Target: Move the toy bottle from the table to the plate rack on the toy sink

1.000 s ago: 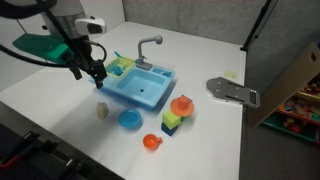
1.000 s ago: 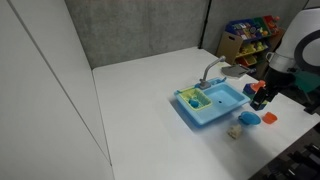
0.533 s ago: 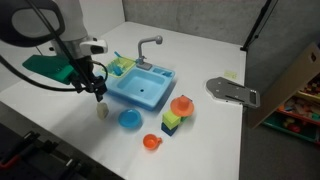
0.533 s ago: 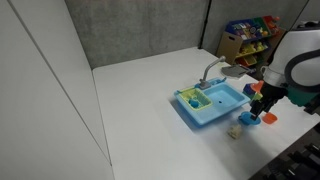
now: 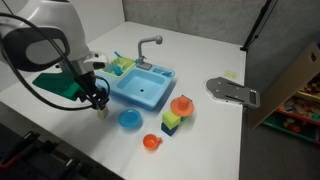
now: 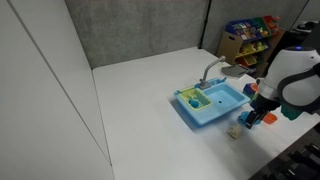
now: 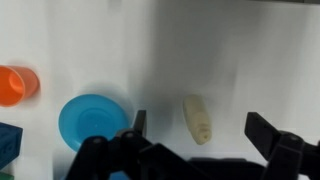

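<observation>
The toy bottle (image 7: pixel 197 119), small and pale beige, lies on its side on the white table (image 7: pixel 230 50). In the wrist view it lies between my gripper's (image 7: pixel 198 130) two open fingers, apart from both. In both exterior views my gripper (image 5: pixel 99 100) (image 6: pixel 248 118) is still well above the table and the bottle (image 6: pixel 236 130), just in front of the light blue toy sink (image 5: pixel 142 88) (image 6: pixel 212 104). The yellow-green plate rack (image 5: pixel 121 66) (image 6: pixel 192 98) sits at the sink's end beside the grey faucet (image 5: pixel 147 46).
A round blue plate (image 5: pixel 130 119) (image 7: pixel 91 120) lies close beside the bottle. An orange cup (image 7: pixel 17 84) (image 5: pixel 151 142), a blue, yellow and green block stack (image 5: pixel 172 122) and an orange round toy (image 5: pixel 181 105) stand near the sink. A grey object (image 5: pixel 232 91) lies at the table's far side.
My gripper has moved down toward the toy bottle. The bottle has not moved.
</observation>
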